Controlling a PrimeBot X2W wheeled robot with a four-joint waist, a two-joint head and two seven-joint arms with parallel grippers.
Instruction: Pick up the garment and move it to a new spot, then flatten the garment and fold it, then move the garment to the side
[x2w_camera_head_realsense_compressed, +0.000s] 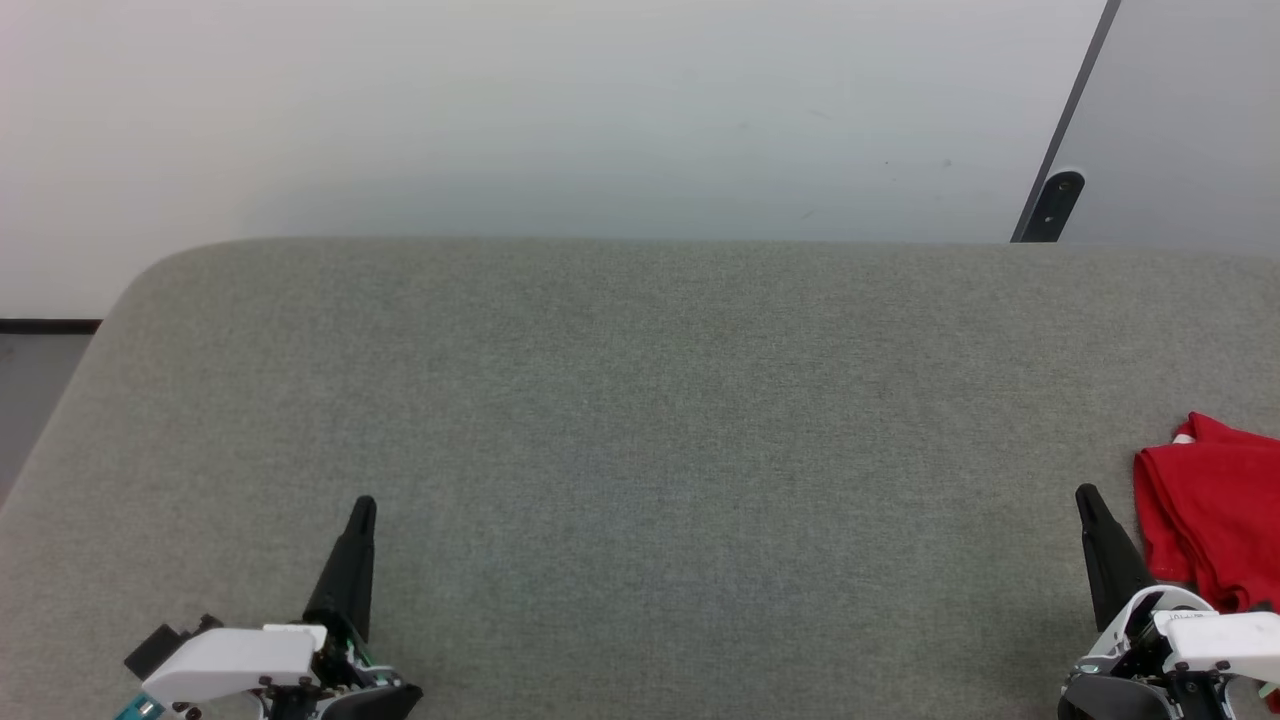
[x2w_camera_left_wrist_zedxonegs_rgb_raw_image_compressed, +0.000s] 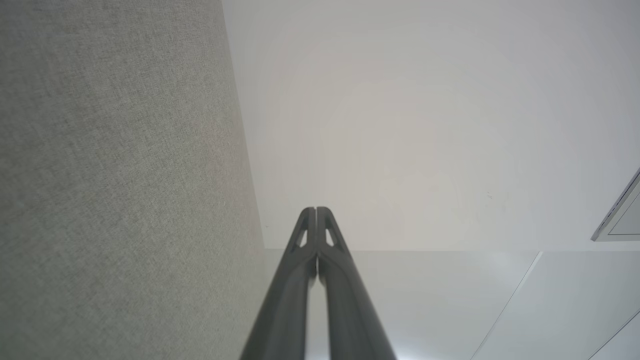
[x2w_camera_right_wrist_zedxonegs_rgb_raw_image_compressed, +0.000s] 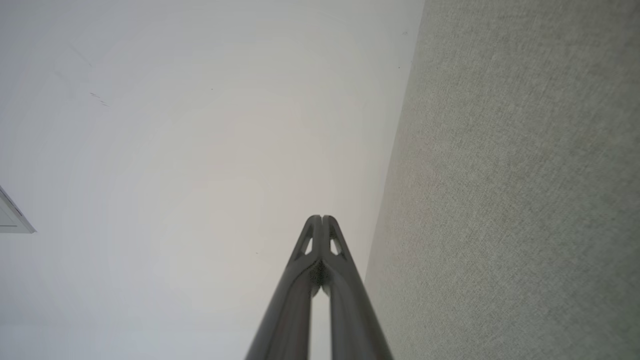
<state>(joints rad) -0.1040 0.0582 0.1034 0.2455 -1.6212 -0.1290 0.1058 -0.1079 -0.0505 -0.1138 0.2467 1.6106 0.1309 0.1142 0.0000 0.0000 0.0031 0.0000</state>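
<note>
The garment (x2w_camera_head_realsense_compressed: 1215, 510) lies folded in a red stack at the right edge of the grey fabric surface (x2w_camera_head_realsense_compressed: 640, 450), partly cut off by the head view's border, with a bit of white trim at its top. My right gripper (x2w_camera_head_realsense_compressed: 1085, 495) stands just left of it, shut and empty, its tips pressed together in the right wrist view (x2w_camera_right_wrist_zedxonegs_rgb_raw_image_compressed: 322, 218). My left gripper (x2w_camera_head_realsense_compressed: 364, 503) rests at the lower left, far from the garment, likewise shut with nothing in it (x2w_camera_left_wrist_zedxonegs_rgb_raw_image_compressed: 316, 210).
The grey surface ends at a rounded far edge against a pale wall (x2w_camera_head_realsense_compressed: 560, 110). A dark strip with a bracket (x2w_camera_head_realsense_compressed: 1050, 205) slants at the upper right. A patch of floor (x2w_camera_head_realsense_compressed: 30, 390) shows beyond the surface's left corner.
</note>
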